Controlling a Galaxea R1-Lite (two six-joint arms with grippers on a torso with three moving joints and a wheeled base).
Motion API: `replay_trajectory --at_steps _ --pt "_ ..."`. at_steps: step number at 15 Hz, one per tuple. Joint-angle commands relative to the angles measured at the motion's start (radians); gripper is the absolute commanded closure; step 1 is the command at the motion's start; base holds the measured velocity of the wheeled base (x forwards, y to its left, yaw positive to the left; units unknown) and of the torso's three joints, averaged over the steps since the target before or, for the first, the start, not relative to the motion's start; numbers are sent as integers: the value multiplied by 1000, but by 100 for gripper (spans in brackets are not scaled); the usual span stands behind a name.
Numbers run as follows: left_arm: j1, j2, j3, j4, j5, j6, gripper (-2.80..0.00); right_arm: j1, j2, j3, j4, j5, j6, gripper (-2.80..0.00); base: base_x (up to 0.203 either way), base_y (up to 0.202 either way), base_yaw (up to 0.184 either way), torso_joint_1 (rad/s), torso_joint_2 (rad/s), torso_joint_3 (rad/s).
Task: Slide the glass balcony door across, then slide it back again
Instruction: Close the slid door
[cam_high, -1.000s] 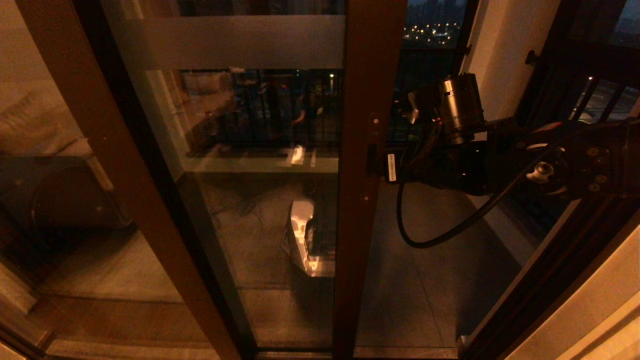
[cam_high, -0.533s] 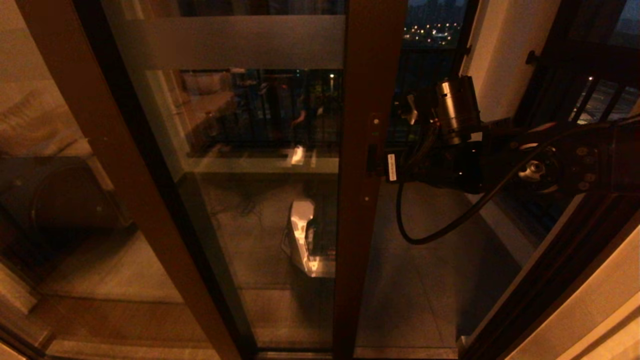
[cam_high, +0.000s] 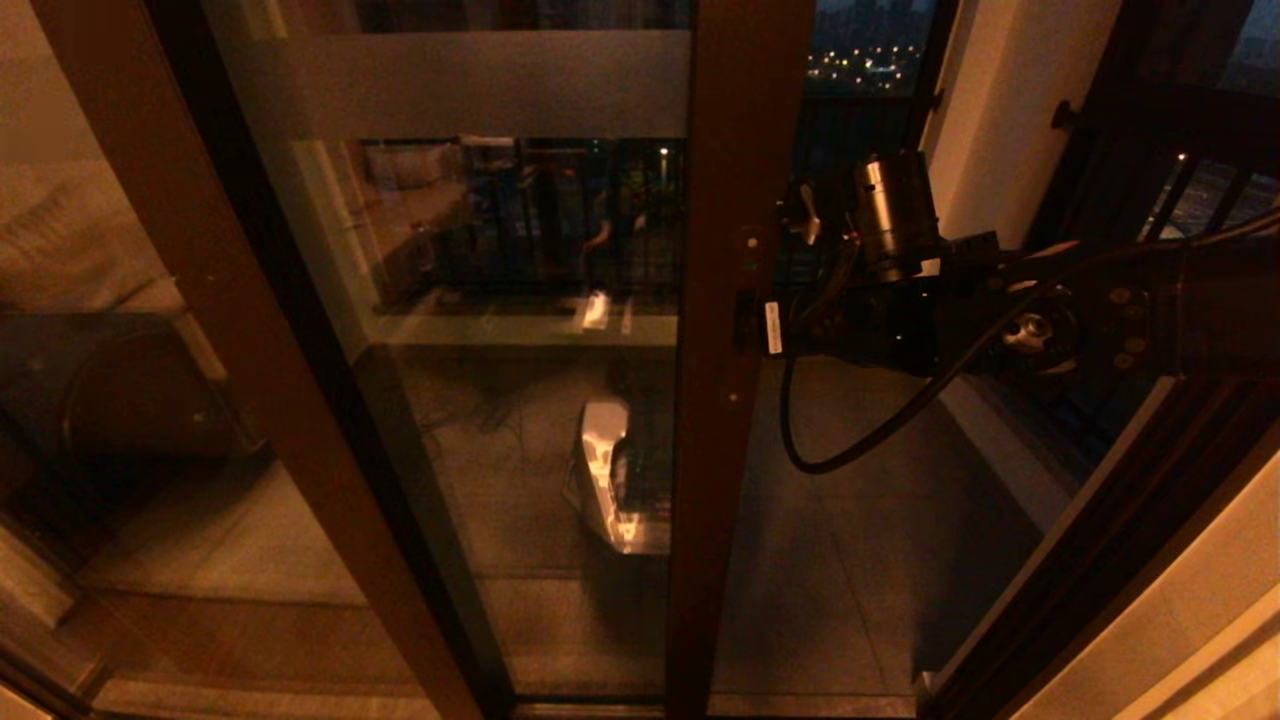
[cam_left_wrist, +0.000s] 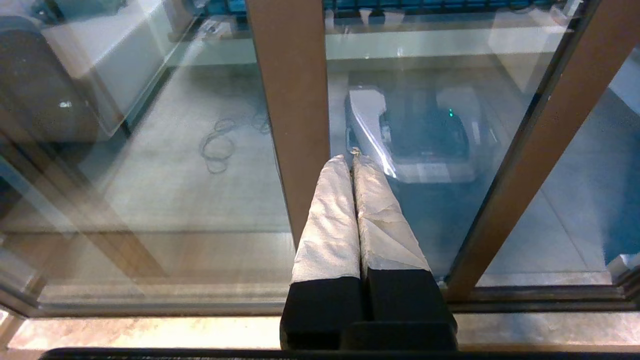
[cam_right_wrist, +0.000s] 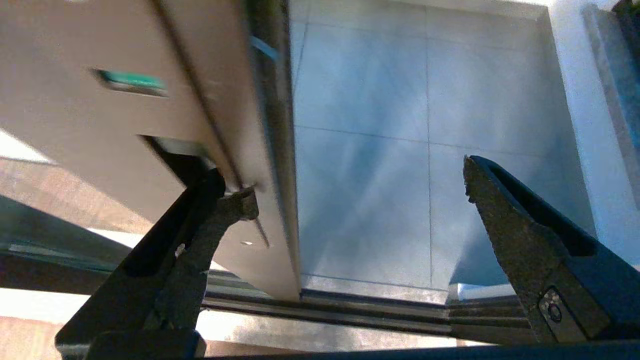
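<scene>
Here the right arm is reaching in level from the right side of the head view, its black cable looping down beneath the wrist, and the right gripper (cam_right_wrist: 350, 195) is standing wide open at the edge of the glass balcony door (cam_high: 735, 300). One finger (cam_right_wrist: 220, 210) is pressing against the door's reddish-brown frame just below the recessed handle slot (cam_right_wrist: 172, 155), while the other finger is hanging well apart from it in the open gap, so the jaws are straddling the frame's edge without clamping it. The door's upright stile is lying directly ahead of that gripper, with its clear pane and frosted band (cam_high: 480, 85) stretching away beyond it. A second brown-framed panel (cam_high: 220, 300) is slanting further off on the same side, a dark rounded appliance showing dimly behind it. Beside the free finger the doorway is standing open onto grey balcony tiles (cam_right_wrist: 380, 165), and the bottom track (cam_right_wrist: 350, 310) is running under both fingers. A pale wall and a black-barred railing window (cam_high: 1150, 170) are rising behind the arm, with city lights glinting in the dark outside. The left gripper (cam_left_wrist: 354, 160) is hanging low near the threshold, its two white-wrapped fingers pressed together and holding nothing, pointing at the glass.
</scene>
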Motion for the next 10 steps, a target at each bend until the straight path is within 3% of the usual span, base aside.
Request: replay_trajectory --at_steps 1,10 --pt "0 1 0 0 0 1 0 -14 7 1 0 -2 1 -280 0 0 0 0 0 0" --pt "0 1 0 1 0 1 0 -64 -6 8 0 -2 -19 -280 0 0 0 0 0 0"
